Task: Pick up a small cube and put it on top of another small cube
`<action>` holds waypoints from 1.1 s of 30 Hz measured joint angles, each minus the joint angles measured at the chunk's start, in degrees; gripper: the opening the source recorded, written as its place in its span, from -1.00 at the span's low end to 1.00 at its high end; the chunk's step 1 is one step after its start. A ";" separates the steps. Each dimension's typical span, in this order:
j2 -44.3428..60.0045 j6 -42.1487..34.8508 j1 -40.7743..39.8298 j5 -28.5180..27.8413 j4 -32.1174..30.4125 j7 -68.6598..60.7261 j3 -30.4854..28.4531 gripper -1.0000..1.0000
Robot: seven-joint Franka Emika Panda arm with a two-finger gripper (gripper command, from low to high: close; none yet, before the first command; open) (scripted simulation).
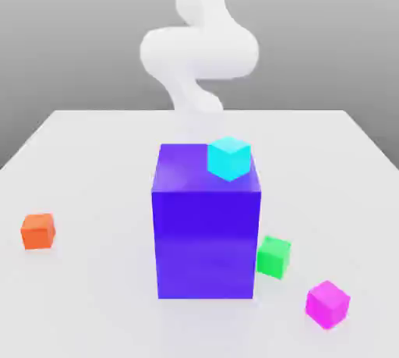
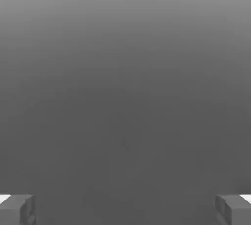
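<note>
Open wide at claw (image 2: 125,210), gripping nothing. For magenta cube (image 1: 327,305), calls for reaching from arm (image 1: 199,52) across worktop (image 1: 93,169), past blue block (image 1: 206,243), nearer camera, toward exterior view's right, beyond green cube (image 1: 273,257).

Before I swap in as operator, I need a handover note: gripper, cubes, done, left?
Gripper: open, nothing between its fingers.
Cubes: cyan on the big blue block; on the table, orange at the exterior view's left, green and magenta at its right.
Done: no small cube stacked on another.
Left: pick one, place it on another.
</note>
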 joint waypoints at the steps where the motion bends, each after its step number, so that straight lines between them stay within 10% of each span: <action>1: 1.90 0.82 -0.11 0.74 -0.41 2.15 0.80 0.00; 16: 28.03 12.37 -1.74 3.94 -6.16 37.15 15.15 0.00; 33: 60.06 27.23 10.66 -15.56 -10.42 87.08 12.35 0.00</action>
